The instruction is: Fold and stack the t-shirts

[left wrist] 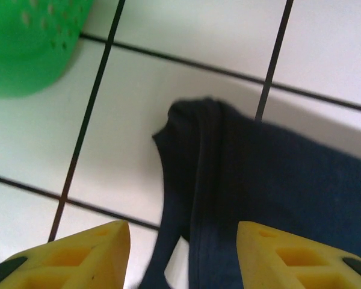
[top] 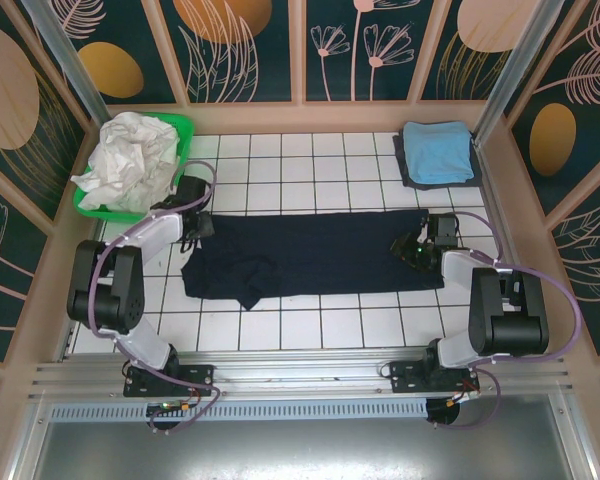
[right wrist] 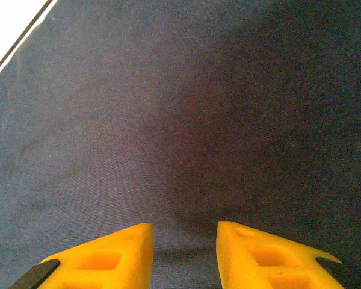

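Note:
A dark navy t-shirt (top: 300, 255) lies as a long flat band across the middle of the tiled table. My left gripper (top: 195, 228) is at the band's left end. In the left wrist view it (left wrist: 182, 232) stands open, and a bunched corner of the navy t-shirt (left wrist: 289, 192) lies on the tiles between the yellow fingers. My right gripper (top: 412, 248) is over the band's right end. Its jaws (right wrist: 183, 232) stand apart just above flat navy cloth (right wrist: 168, 108), holding nothing.
A green basket (top: 185, 125) with crumpled white shirts (top: 130, 160) stands at the back left, its wall (left wrist: 24, 48) close to my left gripper. A folded light blue shirt (top: 437, 150) lies on a darker one at the back right. Walls enclose the table.

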`<state>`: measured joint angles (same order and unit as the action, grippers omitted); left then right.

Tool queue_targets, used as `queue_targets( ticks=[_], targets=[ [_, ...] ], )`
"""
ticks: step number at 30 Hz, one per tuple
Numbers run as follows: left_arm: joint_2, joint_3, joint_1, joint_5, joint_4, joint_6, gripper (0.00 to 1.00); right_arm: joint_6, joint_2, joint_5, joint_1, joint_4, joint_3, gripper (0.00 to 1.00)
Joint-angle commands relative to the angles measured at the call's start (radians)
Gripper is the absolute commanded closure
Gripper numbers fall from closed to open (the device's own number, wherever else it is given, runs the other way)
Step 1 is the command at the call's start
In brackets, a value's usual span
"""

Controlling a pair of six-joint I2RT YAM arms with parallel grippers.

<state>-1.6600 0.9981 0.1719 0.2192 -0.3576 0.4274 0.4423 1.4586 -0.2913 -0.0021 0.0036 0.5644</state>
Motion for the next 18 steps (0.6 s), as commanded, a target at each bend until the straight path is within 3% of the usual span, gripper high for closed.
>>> queue_targets(
  ticks=[1,6,11,18],
  targets=[
    [0.001,-0.064,-0.002,-0.086,0.076,0.04,0.53,-0.022,0.036,0.006,-0.004,-0.068,-0.024,0.65],
    [0.0,-0.116,-0.003,-0.167,0.158,0.05,0.56,-0.024,0.025,0.013,-0.001,-0.076,-0.024,0.65],
    [-0.033,-0.102,-0.002,-0.145,0.148,0.047,0.81,-0.024,0.015,0.015,-0.001,-0.079,-0.029,0.65],
    [0.011,-0.083,-0.002,-0.082,0.096,0.033,0.98,-0.022,0.024,0.015,-0.001,-0.071,-0.031,0.65]
  ],
)
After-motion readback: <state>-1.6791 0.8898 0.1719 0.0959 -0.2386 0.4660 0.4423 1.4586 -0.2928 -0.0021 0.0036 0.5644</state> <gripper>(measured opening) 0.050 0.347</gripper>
